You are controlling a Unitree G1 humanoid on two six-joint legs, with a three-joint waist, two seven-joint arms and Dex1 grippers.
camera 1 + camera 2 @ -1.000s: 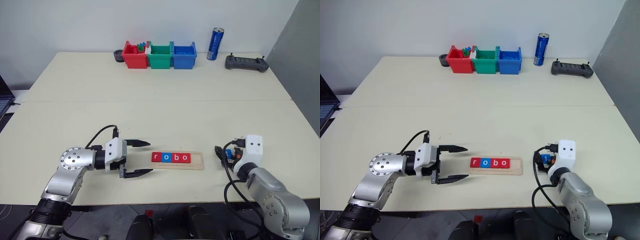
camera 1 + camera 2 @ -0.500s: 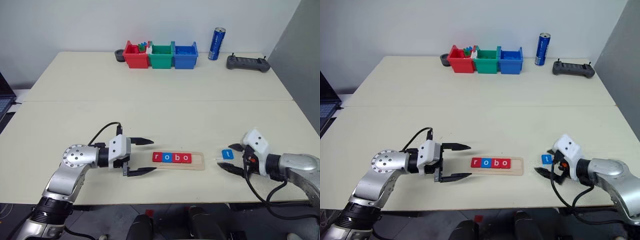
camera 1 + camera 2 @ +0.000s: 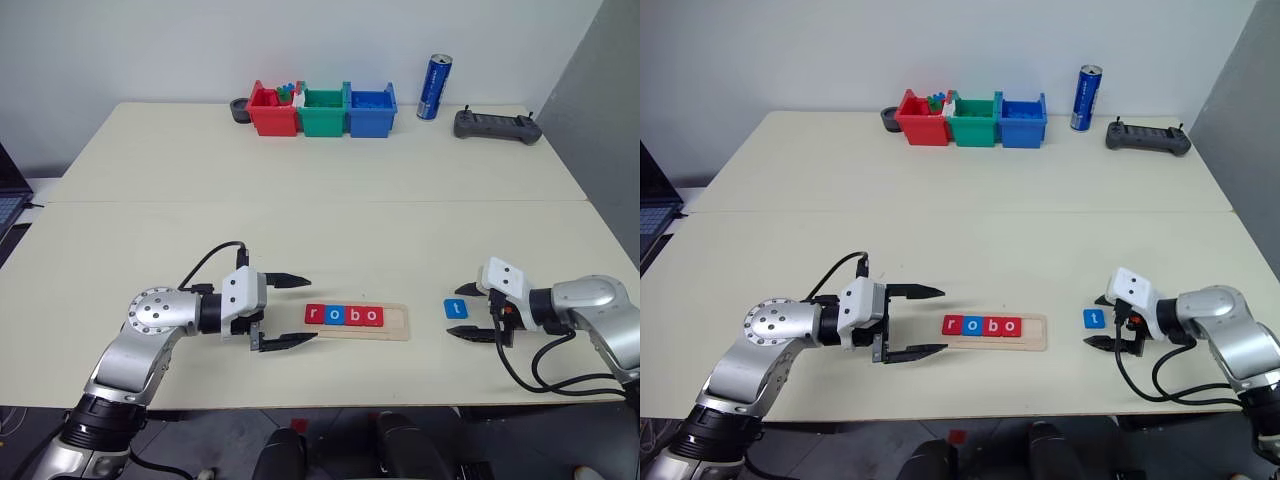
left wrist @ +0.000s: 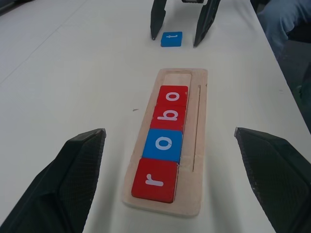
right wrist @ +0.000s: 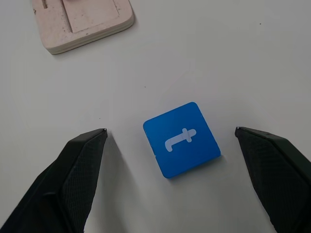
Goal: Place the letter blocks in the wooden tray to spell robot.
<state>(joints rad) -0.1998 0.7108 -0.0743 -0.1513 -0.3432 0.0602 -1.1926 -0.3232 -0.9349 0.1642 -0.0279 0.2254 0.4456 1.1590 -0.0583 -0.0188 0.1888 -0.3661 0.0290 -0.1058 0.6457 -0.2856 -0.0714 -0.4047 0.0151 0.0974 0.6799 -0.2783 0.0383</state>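
So starting on the left, the left gripper sits low over the table with its fingers spread wide and nothing between them, aimed toward 3 o'clock at the short end of the wooden tray. There's no gap of bare table between the fingertips and that end. In the tray's groove four letter blocks sit edge to edge: red r, blue o, red b, red o, packed to the left end. The groove's last slot at the right end is open. At 3 o'clock from the tray, past a strip of bare table, the blue t block lies flat on the table. The right gripper has its fingers wide, one on each side of the t, not touching it. Lots of free table toward 12 o'clock.
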